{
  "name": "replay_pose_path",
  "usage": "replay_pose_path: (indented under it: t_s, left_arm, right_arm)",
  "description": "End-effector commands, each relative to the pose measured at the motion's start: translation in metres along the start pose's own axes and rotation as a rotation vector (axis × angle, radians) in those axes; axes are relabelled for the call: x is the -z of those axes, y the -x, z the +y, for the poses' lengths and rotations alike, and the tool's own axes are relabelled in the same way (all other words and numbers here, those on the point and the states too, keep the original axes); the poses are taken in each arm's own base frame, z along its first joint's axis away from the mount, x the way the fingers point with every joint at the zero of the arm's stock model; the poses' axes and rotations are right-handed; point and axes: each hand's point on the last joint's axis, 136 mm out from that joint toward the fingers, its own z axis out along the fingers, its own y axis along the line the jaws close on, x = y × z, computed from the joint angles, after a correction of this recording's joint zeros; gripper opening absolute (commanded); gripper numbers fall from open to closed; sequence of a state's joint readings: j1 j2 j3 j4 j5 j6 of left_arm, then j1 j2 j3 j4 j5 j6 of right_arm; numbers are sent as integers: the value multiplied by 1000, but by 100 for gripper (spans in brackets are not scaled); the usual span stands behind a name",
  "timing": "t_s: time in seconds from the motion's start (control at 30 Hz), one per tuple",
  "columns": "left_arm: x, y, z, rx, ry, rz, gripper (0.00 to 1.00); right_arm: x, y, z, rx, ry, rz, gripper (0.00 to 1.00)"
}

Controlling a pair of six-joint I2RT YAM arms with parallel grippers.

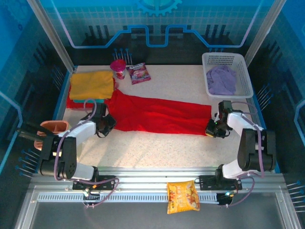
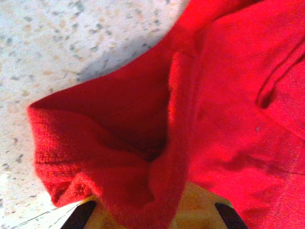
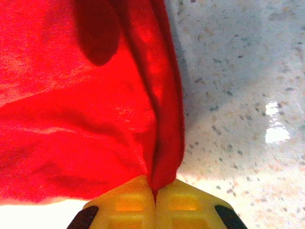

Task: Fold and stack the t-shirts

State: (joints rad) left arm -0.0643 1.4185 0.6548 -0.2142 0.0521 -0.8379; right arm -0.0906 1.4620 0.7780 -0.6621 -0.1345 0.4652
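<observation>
- Two claws are pressed together on the red t-shirt, which lies stretched across the middle of the top view. The left gripper pinches its left end and the right gripper its right end.
- Risk, right end: the right wrist view shows the yellow pads holding only a thin fold at the cloth's edge. A firm outward pull could slip it free and drop that end.
- Risk, left end: a thick bunch of hem sits at the left claw. How many layers are caught cannot be told, and extra layers would drag and skew the fold.
- Risk, upper left of the top view: the folded mustard yellow t-shirt rests on a teal t-shirt, and red cloth runs right up to them. Whether it lies beneath cannot be told. If it does, lifting could disturb that stack or the pink cup nearby.
- View difference: the top view gives the whole layout, including the lilac t-shirt in the white basket at upper right.
- View difference: the wrist views show the bite at the pads, which the wrists cover from above.
</observation>
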Motion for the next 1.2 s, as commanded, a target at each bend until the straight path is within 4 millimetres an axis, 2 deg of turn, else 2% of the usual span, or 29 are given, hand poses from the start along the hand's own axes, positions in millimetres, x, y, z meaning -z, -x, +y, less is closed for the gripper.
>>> replay_pose_path:
  t_s: [0.0, 0.23, 0.4, 0.53, 0.63, 0.8, 0.9, 1.0, 1.03, 1.07, 1.1, 1.17]
  left_arm:
    - [1, -1, -20, -90, -16, 46, 0]
    - [-20, 1, -82, -193, -88, 102, 0]
    - [-37, 8, -116, -224, -144, 115, 0]
    - [-45, 22, -148, -279, -200, 114, 0]
    - [-52, 28, -177, -314, -257, 146, 0]
    - [-64, 35, -214, -365, -331, 173, 0]
    - [-73, 42, -228, -403, -339, 183, 0]
    - [-82, 49, -223, -416, -288, 194, 0]
    - [-85, 54, -220, -413, -279, 188, 0]
    - [-86, 58, -216, -406, -268, 183, 0]
    - [-86, 65, -210, -394, -257, 185, 2]
    - [-85, 77, -199, -362, -249, 191, 14]
  right_arm:
    - [13, -26, -4, -45, 13, 37, 0]
    - [24, -59, -1, -65, 33, 54, 0]
    - [28, -82, 5, -75, 51, 60, 0]
    - [25, -110, 10, -34, 40, 111, 0]
    - [25, -126, 11, -6, 22, 140, 0]
    - [23, -149, 17, 18, 35, 163, 0]
    - [17, -158, 19, 54, 21, 180, 0]
    - [14, -161, 19, 76, 4, 200, 12]
    - [15, -161, 20, 84, 7, 198, 25]
    - [17, -160, 22, 95, 16, 195, 43]
    - [19, -160, 23, 105, 19, 192, 51]
    - [27, -156, 25, 124, 16, 168, 63]
